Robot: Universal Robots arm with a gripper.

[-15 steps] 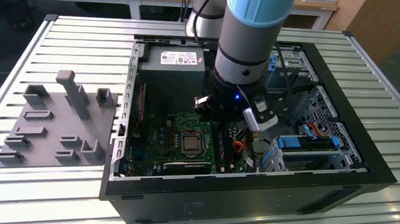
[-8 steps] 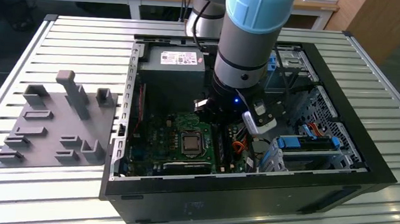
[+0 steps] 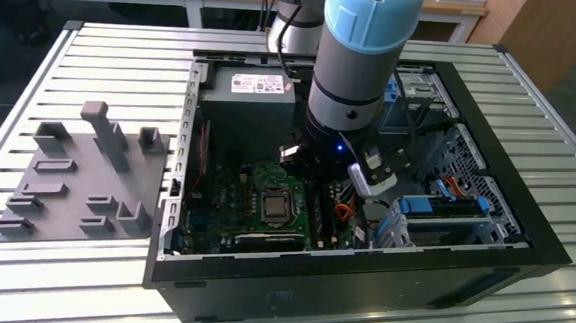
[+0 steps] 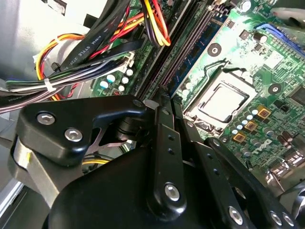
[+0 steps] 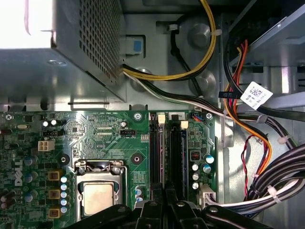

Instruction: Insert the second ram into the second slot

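Slatted metal bench (image 3: 95,44) with an open PC case (image 3: 524,221) lying on its side on it. The robot arm (image 3: 359,68) reaches straight down into the case over the board. A grey power supply (image 3: 246,106) sits in the case's far corner in the exterior view. A grey 3D-printed holder (image 3: 77,171) lies on the bench off to the exterior view's left, right beside the case.

Inside there's the green motherboard (image 5: 105,138), a bundle of cables (image 4: 95,43) running beside the memory slots, and the CPU socket (image 5: 97,195) on their other side.

The pincer (image 4: 163,98) is right at the near end of the slots, and its tips look pressed together – no real gap in either wrist view. The second ram (image 4: 193,50) – dark blue board – stands on edge in the slot on the socket's side, in line with the tips. Can't tell if they're actually touching it.
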